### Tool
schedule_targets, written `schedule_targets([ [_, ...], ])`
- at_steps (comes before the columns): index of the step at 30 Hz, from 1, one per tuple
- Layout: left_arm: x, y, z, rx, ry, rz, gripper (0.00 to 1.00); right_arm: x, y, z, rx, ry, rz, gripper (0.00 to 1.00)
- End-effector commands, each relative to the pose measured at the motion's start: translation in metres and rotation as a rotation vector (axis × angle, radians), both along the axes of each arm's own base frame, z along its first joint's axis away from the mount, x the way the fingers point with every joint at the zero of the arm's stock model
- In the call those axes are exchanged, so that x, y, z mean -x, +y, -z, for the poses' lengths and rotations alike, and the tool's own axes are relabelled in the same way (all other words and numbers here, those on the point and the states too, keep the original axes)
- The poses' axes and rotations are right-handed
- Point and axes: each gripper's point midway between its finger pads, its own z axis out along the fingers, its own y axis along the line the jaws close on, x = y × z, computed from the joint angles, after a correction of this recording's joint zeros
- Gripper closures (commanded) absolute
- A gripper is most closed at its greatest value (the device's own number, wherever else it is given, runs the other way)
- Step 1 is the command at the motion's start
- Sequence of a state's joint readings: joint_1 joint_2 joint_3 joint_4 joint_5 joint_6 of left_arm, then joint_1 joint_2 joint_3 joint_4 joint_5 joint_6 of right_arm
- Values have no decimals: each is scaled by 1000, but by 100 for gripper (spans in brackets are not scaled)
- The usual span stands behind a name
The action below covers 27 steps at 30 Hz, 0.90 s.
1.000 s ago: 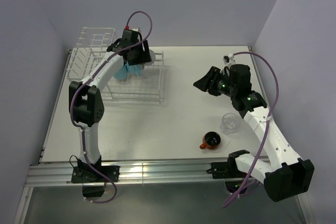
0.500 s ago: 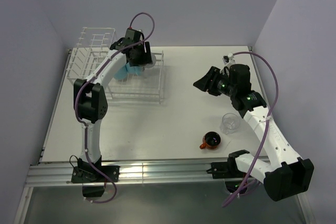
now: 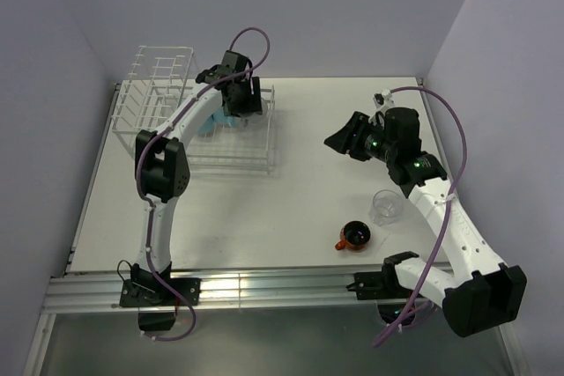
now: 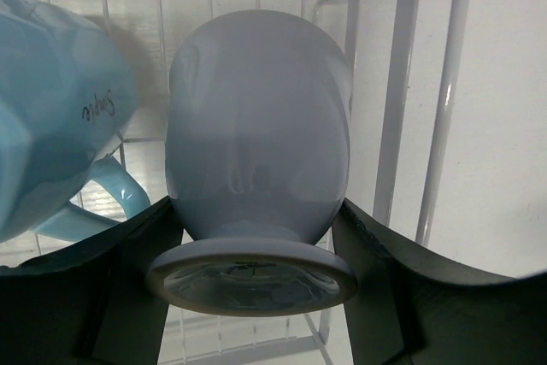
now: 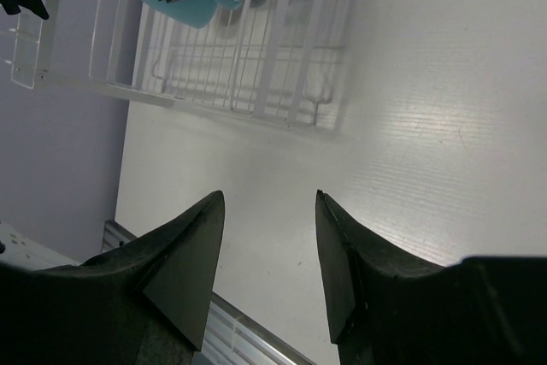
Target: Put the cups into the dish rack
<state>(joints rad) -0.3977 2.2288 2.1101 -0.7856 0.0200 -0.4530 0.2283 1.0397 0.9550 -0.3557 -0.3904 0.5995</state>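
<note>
My left gripper [image 4: 254, 237] is shut on a pale grey-blue mug [image 4: 256, 126], its fingers [image 4: 145, 245] pressing both sides just above the foot. The mug's base faces the wrist camera. It hangs inside the white wire dish rack [image 3: 251, 154], near the rack's far right corner. A light blue handled mug [image 4: 51, 126] lies right beside it on the left. In the top view the left gripper [image 3: 240, 101] hides most of both mugs. My right gripper [image 3: 339, 140] hovers open and empty over the table. A clear glass tumbler [image 3: 385, 206] and an orange-red cup [image 3: 355, 236] stand on the table, front right.
The rack's taller upright grid [image 3: 152, 84] rises at the far left, near the left wall. Rack wires [image 4: 397, 108] run close to the held mug's right side. A metal rail [image 3: 264, 288] lines the table's near edge. The right wall stands close to the right arm.
The left arm has moved down, carrying the mug lower and slightly to the right in the rack. The right arm has not moved.
</note>
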Motion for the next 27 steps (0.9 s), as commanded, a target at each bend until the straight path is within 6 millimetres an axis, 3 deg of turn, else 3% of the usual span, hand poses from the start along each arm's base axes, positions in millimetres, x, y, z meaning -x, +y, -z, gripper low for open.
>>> schedule_targets([
  [1, -17, -5, -37, 25, -105, 0, 99, -5, 1, -3, 11, -34, -15, 45],
  [6, -19, -4, -36, 20, -104, -11, 91, -5, 1, -2, 15, -30, -17, 45],
  [9, -21, 1, -33, -1, -106, -33, 79, -6, 1, 0, 17, -26, -19, 45],
  [15, -22, 2, -25, -14, -95, -38, 43, -5, 1, 1, 18, -25, -18, 45],
  [21, -22, 2, -16, -15, -84, -41, 28, -5, 1, 3, 19, -24, -16, 45],
  [27, -21, -2, -9, -19, -72, -36, 25, -5, 1, 5, 20, -21, -16, 45],
])
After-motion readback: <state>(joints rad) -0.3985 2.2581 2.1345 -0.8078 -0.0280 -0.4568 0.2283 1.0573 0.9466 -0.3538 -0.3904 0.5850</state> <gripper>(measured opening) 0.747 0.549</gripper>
